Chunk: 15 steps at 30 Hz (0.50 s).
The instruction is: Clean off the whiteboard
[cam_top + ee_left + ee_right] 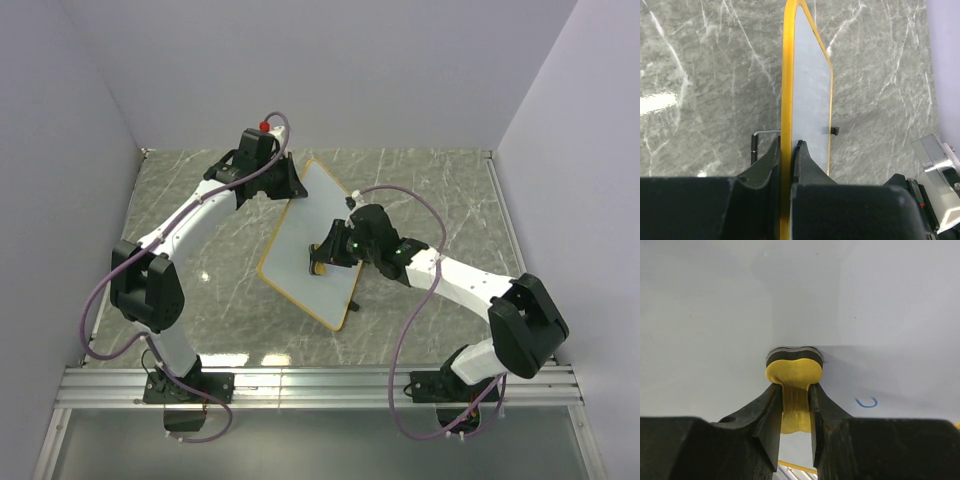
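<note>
In the top view the whiteboard [305, 215] sits in the middle of the frame on the grey marble table [430, 200], as a slanted white panel with an orange-yellow rim, running from the upper centre down toward the lower centre. The left gripper [288, 185] is at the board's upper left edge. In the left wrist view its two black fingers [771, 152] are pressed onto the whiteboard [810, 90], which is seen edge-on with the yellow frame between them. A small black clip [834, 131] sticks out from the board's right rim.

The right gripper [320, 258] reaches in from the right and meets the board's face just below its middle. In the right wrist view this gripper [794, 390] pinches a yellow-and-black eraser [792, 370], whose black underside is against the white surface [715, 315] (the contact looks flush). A short blue curved mark [866, 402] lies to the lower right of the eraser, close to it but not touching.
</note>
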### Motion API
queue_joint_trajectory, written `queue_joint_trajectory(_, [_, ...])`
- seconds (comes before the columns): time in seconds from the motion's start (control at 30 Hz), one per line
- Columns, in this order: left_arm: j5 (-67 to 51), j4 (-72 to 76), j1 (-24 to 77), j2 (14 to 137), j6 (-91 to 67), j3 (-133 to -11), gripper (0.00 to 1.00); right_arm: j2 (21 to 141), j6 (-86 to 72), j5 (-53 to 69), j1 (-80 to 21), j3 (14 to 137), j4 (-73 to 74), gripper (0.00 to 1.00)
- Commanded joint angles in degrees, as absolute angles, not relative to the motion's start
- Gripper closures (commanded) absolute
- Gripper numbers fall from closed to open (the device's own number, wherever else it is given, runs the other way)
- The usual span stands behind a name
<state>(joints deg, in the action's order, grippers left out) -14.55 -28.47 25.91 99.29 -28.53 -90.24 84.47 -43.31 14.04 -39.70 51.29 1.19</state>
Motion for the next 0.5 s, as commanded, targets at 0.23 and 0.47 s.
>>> queue_joint_trajectory(0.23, [-16.6, -33.7, 30.0, 99.7, -27.3, -90.2, 1.0, 97.2, -43.4, -2.7, -39.8, 46.9, 20.5, 1.0])
queue_joint_trajectory(0.47, [-17.0, -32.9, 30.0, 100.4, -27.8, -90.5, 1.0, 97.1, -45.3, -5.9, -39.6, 47.1, 26.9, 1.0])
